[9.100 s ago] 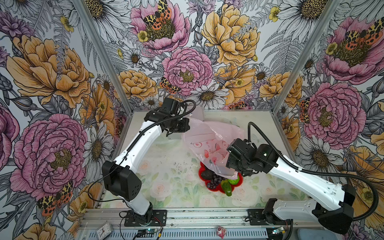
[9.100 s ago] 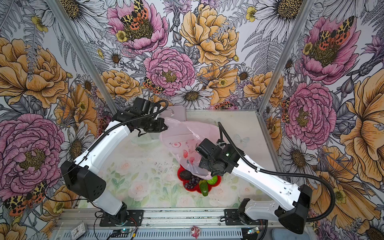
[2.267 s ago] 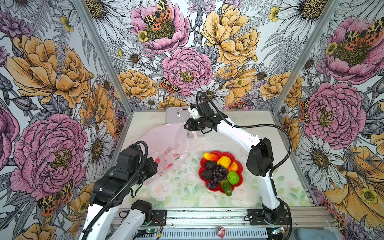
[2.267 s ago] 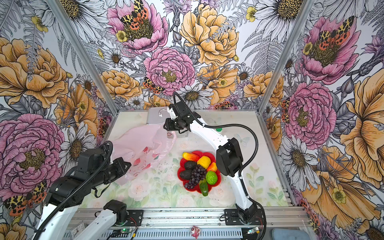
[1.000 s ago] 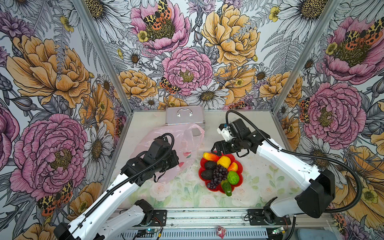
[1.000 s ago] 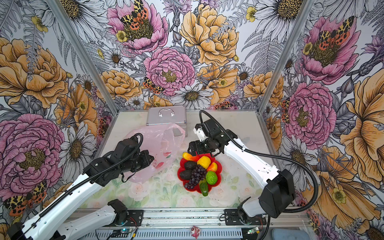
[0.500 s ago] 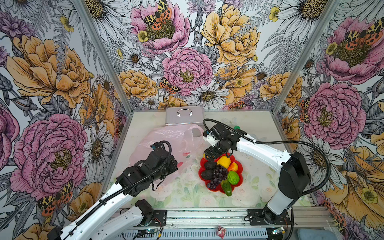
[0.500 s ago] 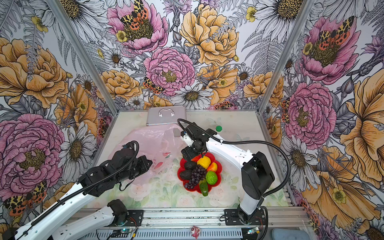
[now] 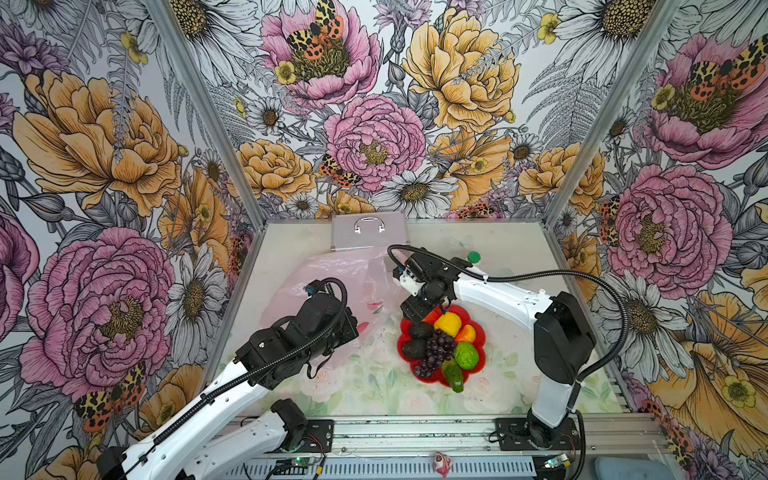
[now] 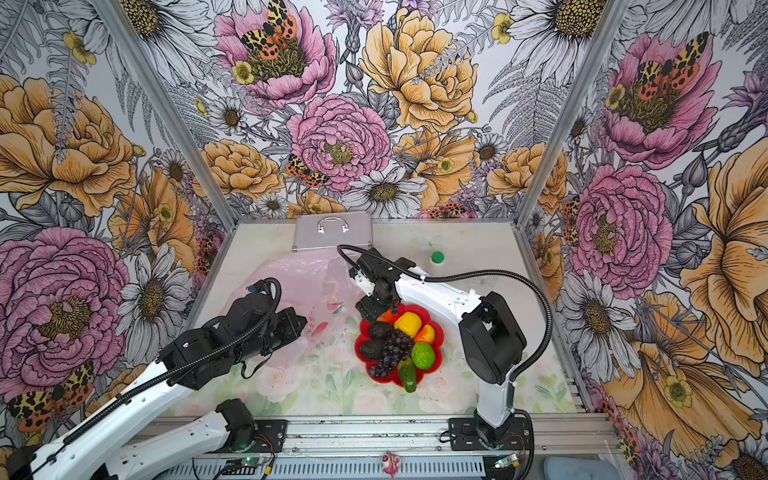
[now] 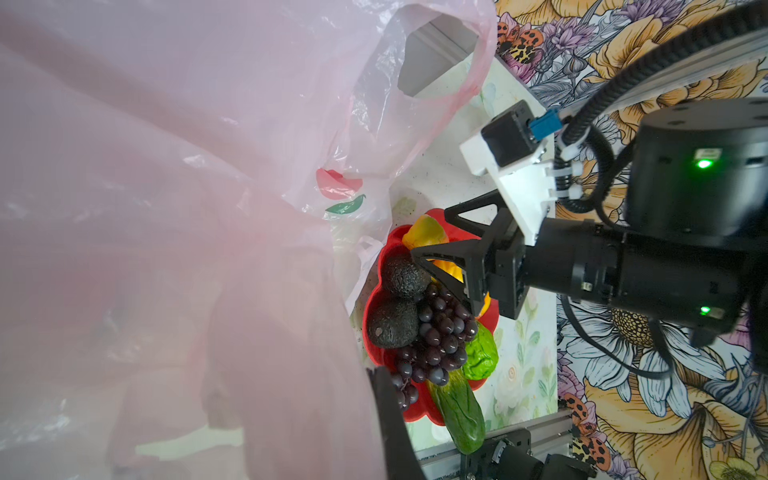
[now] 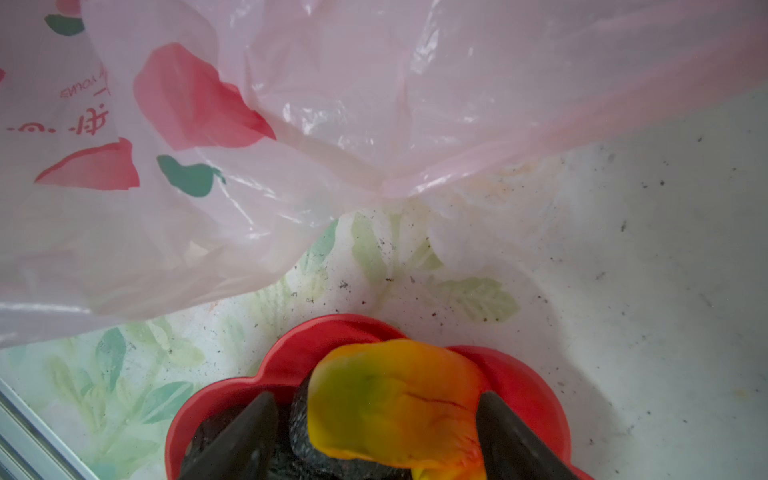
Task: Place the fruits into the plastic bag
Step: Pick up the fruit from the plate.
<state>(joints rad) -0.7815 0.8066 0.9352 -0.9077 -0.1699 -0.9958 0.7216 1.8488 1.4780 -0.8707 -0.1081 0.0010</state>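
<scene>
Right gripper (image 12: 376, 403): you had its jaws apart astride the yellow-orange mango (image 12: 390, 386), with a gap on one side, so it was not clamped. The mango sat at the rim of the red plate (image 12: 286, 353) nearest the bag.

Left gripper (image 10: 300, 325): pinched shut on the plastic bag (image 9: 328, 274), film draped across its wrist camera.

The other fruits (image 9: 440, 340) lay heaped on the plate, none bagged.

Step, by my reading: first pick. Next you'd need to close, lift clear and find the bag's mouth.

Bag bore red lettering, seen reversed and unreadable.

Pale-pink bag (image 12: 374, 104) with red prints; red plate (image 12: 340, 332).
</scene>
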